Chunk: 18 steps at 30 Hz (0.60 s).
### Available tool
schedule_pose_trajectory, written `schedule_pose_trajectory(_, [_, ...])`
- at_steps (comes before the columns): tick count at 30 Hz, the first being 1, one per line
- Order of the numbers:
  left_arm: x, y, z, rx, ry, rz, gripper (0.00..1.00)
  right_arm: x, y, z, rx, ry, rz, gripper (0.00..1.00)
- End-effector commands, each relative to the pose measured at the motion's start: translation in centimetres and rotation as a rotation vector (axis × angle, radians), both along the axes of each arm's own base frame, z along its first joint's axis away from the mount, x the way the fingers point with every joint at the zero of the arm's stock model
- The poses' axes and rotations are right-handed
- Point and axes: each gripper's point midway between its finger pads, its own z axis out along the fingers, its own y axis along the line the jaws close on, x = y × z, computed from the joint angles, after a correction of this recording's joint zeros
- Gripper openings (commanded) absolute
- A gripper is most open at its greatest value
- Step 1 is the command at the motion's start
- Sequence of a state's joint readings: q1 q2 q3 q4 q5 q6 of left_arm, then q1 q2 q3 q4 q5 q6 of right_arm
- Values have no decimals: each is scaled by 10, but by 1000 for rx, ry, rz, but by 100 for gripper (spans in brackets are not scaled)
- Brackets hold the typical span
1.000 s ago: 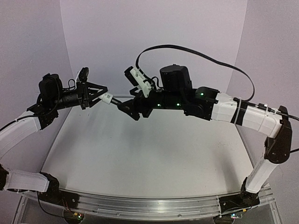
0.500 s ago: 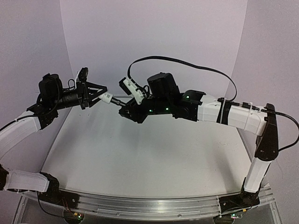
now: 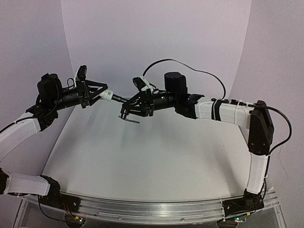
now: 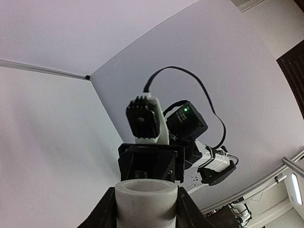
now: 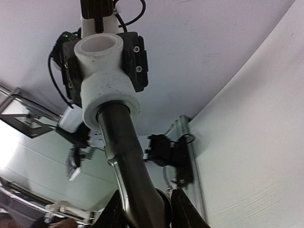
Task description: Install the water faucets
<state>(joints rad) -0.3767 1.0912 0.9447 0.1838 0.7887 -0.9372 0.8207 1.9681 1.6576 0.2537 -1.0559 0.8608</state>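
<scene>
- The worktop (image 3: 156, 156) lies well below both grippers; the joining is being done in mid-air.
- The right arm (image 3: 228, 111) has stretched out flatter and further toward the left one over the last second, and its wrist has rolled round.
- The left arm (image 3: 19, 133) has hardly shifted, only lifting its load a little.
- The left gripper (image 3: 97, 91) is clamped on the white fitting (image 3: 109, 95), which juts from its fingertips toward the right gripper.
- The right gripper (image 5: 145, 209) is closed round the stem of the black tap (image 5: 126, 156), which runs straight out ahead of it.
- In the right wrist view, the tap's far end sits inside the fitting's (image 5: 104, 80) collar.
- That roll reads as the tap being turned home, so the joint looks begun. How deep it is seated I cannot tell.
</scene>
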Motion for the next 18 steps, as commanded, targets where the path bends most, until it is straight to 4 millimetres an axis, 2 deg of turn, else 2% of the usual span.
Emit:
schedule_pose_trajectory(1, [-24, -1, 40, -40, -127, -69, 0, -12, -24, 72, 197, 147, 152, 33])
schedule_pose_trajectory(3, [-24, 0, 41, -41, -128, -65, 0, -9, -26, 78, 213, 125, 135, 41])
schedule_pose_trajectory(5, [-24, 1, 42, -41, -131, -55, 0, 1, -32, 74, 216, 86, 71, 55])
schedule_pose_trajectory(10, [-21, 5, 43, -26, -135, -12, 0, 24, -43, 46, 101, -38, -94, 79])
schedule_pose_trajectory(14, [-17, 6, 41, -17, -132, 8, 0, 41, -60, 29, -38, -250, -276, 91])
schedule_pose_trajectory(16, [-15, 5, 41, -15, -131, 10, 0, 50, -75, 32, -100, -389, -399, 96])
schedule_pose_trajectory(17, [-13, 5, 41, -15, -128, 13, 0, 48, -82, 40, -119, -467, -450, 98])
schedule_pose_trajectory(18, [-12, 5, 41, -13, -127, 16, 0, 46, -83, 38, -171, -581, -508, 98])
